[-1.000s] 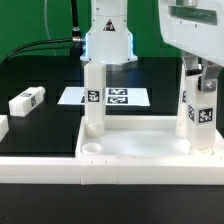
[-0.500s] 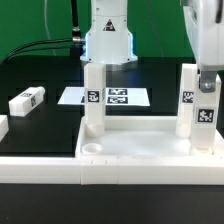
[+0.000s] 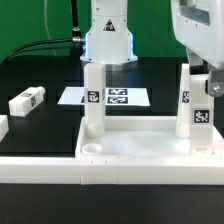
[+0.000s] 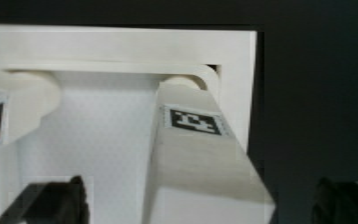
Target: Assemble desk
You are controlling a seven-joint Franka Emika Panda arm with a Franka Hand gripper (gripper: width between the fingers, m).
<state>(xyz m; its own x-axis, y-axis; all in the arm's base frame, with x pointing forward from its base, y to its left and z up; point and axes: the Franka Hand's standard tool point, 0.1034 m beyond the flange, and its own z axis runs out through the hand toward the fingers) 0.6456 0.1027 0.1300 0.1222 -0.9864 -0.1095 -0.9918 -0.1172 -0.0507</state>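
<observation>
The white desk tabletop [image 3: 130,150] lies flat at the front, underside up. Three white square legs stand upright in its corners: one at the exterior view's left [image 3: 93,100], one at the back right [image 3: 185,100], and one at the front right [image 3: 203,118]. My gripper [image 3: 204,82] hangs over the top of the front right leg. In the wrist view the gripper [image 4: 202,205] straddles this tagged leg [image 4: 211,150]. The dark fingers [image 4: 60,200] stand apart from the leg on both sides, so it is open. Another standing leg [image 4: 12,110] and the tabletop [image 4: 140,50] show behind it.
A loose white leg [image 3: 27,100] lies on the black table at the exterior view's left. The marker board [image 3: 117,97] lies flat behind the tabletop. The arm's base [image 3: 108,40] stands at the back. A white border bar [image 3: 40,163] runs along the front.
The gripper head has turned and shifted above the front right leg, only slightly and at the same height, and its fingers have opened. The leg has stayed upright in its corner.
</observation>
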